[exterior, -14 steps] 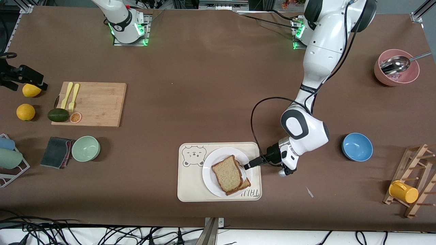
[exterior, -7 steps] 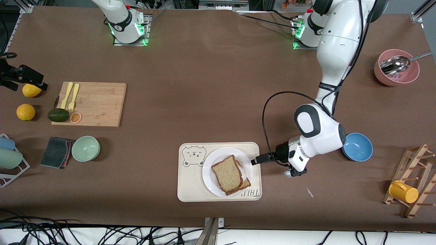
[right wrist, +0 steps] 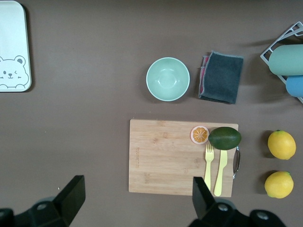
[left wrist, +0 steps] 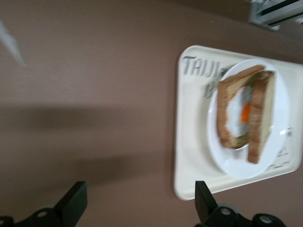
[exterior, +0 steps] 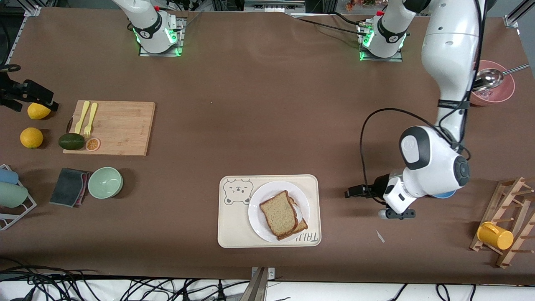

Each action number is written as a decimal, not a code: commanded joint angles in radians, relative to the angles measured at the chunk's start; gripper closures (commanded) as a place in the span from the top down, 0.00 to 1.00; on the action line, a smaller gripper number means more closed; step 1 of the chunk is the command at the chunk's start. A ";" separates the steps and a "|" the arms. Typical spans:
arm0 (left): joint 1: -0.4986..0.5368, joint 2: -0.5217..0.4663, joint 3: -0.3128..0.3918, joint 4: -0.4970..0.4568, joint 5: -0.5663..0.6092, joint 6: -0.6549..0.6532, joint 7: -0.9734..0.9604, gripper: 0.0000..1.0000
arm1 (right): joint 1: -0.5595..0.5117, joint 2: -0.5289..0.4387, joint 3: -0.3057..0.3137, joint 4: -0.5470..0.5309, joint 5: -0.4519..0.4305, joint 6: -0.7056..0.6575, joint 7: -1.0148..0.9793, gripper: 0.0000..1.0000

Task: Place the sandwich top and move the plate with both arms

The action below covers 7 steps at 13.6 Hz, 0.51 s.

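Note:
The sandwich top, a speckled brown slice, lies on a lower slice on the white plate, which sits on the bear-printed tray. In the left wrist view the sandwich top covers a fried egg on the plate. My left gripper is open and empty, low over bare table between the tray and the blue bowl; its own view shows it just off the tray's edge. My right gripper is open and empty, high over the cutting board; it is at the left edge of the front view.
A blue bowl is mostly hidden under the left arm. A pink bowl with a spoon and a wooden rack with a yellow cup stand at the left arm's end. The cutting board, green bowl, cloth and lemons are at the right arm's end.
My left gripper has drawn back from the plate's rim toward the left arm's end of the table, now clear of the tray. The sandwich and plate have not moved.

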 commanded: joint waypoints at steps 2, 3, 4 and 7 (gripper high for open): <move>0.067 -0.149 -0.001 -0.041 0.276 -0.142 -0.024 1.00 | -0.007 -0.018 0.004 -0.013 -0.005 -0.006 0.005 1.00; 0.087 -0.187 -0.001 -0.041 0.289 -0.188 -0.021 1.00 | -0.007 -0.020 0.004 -0.013 -0.005 -0.006 0.005 1.00; 0.107 -0.227 0.001 -0.041 0.292 -0.238 -0.020 1.00 | -0.007 -0.020 0.004 -0.013 -0.004 -0.007 0.005 1.00; 0.129 -0.341 0.004 -0.041 0.446 -0.352 -0.029 1.00 | -0.007 -0.020 0.004 -0.013 -0.005 -0.007 0.005 1.00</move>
